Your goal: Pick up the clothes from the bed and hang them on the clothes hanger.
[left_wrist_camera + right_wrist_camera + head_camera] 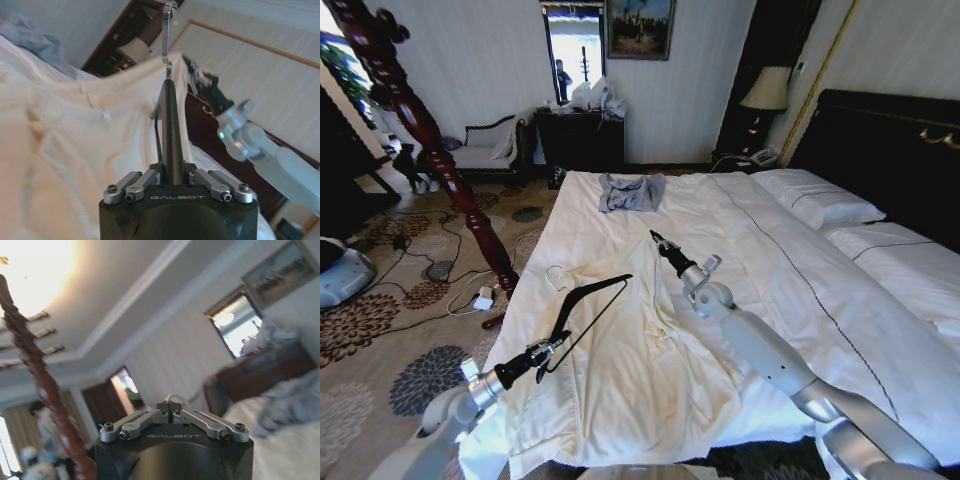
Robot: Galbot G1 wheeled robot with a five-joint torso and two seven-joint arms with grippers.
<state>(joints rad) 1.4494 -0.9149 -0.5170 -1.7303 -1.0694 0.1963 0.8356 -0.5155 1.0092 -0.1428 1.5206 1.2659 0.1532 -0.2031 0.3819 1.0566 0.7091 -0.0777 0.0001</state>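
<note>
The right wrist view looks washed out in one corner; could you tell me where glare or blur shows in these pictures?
Right wrist view: a bright blown-out patch on the ceiling, and the room beyond the right claw is soft. Left wrist view: the cream clothes are blurred, while the clothes hanger in the left claw is sharper. Head view: the window glares.

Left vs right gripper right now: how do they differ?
The left gripper is shut on the clothes hanger; the right gripper is shut and holds the edge of the cream clothes. The left gripper sits low by the bed's near edge; the right gripper is over mid-bed.
</note>
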